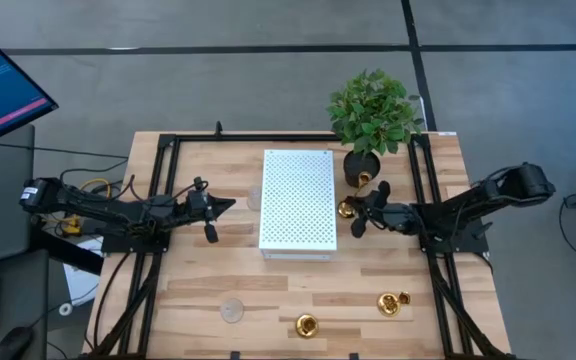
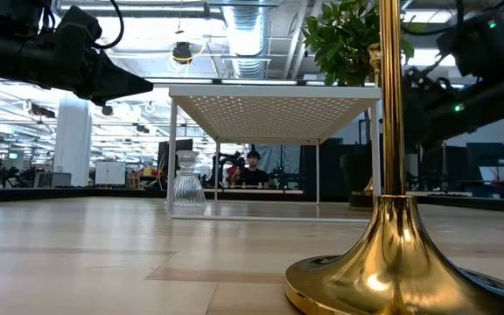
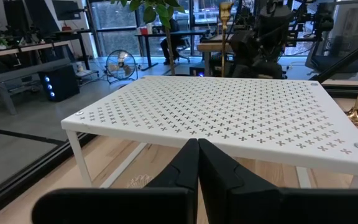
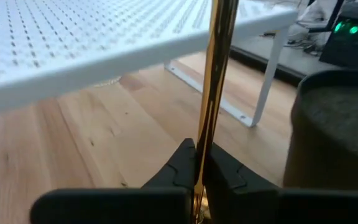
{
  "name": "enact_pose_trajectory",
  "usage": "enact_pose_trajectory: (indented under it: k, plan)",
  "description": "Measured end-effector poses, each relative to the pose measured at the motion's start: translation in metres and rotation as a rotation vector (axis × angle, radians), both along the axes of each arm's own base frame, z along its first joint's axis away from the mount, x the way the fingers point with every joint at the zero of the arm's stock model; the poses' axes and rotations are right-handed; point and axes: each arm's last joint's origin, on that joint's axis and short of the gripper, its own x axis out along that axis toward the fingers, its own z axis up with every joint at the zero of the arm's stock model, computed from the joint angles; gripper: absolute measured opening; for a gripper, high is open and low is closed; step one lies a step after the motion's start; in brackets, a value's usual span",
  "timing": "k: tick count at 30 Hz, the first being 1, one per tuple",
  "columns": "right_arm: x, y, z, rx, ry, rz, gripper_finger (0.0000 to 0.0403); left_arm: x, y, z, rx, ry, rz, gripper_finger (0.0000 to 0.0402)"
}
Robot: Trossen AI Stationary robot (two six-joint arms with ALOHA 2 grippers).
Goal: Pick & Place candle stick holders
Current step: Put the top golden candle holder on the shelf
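My right gripper (image 1: 354, 212) is shut on a tall gold candle stick holder (image 1: 347, 209) just right of the white perforated box (image 1: 298, 200), beside the black plant pot (image 1: 361, 166). Two more gold holders (image 1: 306, 325) (image 1: 392, 303) stand on their round bases near the table's front edge; one fills the low view (image 2: 392, 254). One clear glass holder (image 1: 232, 311) stands at the front. Another (image 2: 188, 182) stands by the box's left side. My left gripper (image 1: 230, 207) is shut and empty, left of the box. My right gripper pinches the gold holder's slim stem (image 4: 211, 124) between its two fingers (image 4: 182, 163). The fingers come level from the table's right side and lie across the stem. The holder stands upright. Its base shows beside the gripper and rests on the table.
The green plant (image 1: 373, 112) in its black pot stands close behind the held holder. The white box stands on thin legs (image 4: 267, 78) with open room under it. Black frame rails (image 1: 423, 180) run along both sides of the table. A person sits in the room beyond (image 2: 252, 166).
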Motion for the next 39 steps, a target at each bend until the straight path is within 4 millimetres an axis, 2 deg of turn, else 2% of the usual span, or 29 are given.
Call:
enact_pose_trajectory:
  k: [5, 10, 14, 17, 24, 30, 35, 39]
  plan:
    - [0.002, 0.006, 0.028, -0.036, 0.112, -0.029, 0.0004, 0.0, 0.0, 0.0, 0.0, 0.001, 0.0, 0.0008]
    - [-0.001, 0.011, 0.078, -0.053, 0.199, -0.077, 0.0002, 0.0, 0.0, 0.0, 0.0, 0.001, 0.0, 0.0008]
    - [-0.001, 0.016, 0.116, -0.051, 0.137, -0.056, 0.0001, 0.0, 0.0, 0.0, 0.0, 0.002, 0.0, 0.0008]
    - [0.003, 0.021, 0.135, -0.051, 0.094, -0.024, 0.0001, 0.0, 0.0, 0.0, 0.0, 0.004, 0.0, 0.0008]
    - [0.027, 0.031, 0.155, -0.083, 0.109, 0.044, 0.0001, 0.0, 0.0, 0.0, 0.0, 0.004, 0.0, 0.0008]
    - [0.062, 0.036, 0.168, -0.123, 0.124, 0.208, 0.0001, 0.0, 0.0, 0.0, 0.0, 0.004, 0.001, 0.0008]
    - [0.089, 0.029, 0.173, -0.11, 0.08, 0.364, 0.0001, 0.001, 0.0, -0.001, 0.0, 0.01, 0.0, 0.0008]
    - [0.105, 0.018, 0.171, -0.078, 0.021, 0.411, 0.0001, 0.002, 0.0, -0.003, -0.003, 0.025, 0.0, 0.0008]
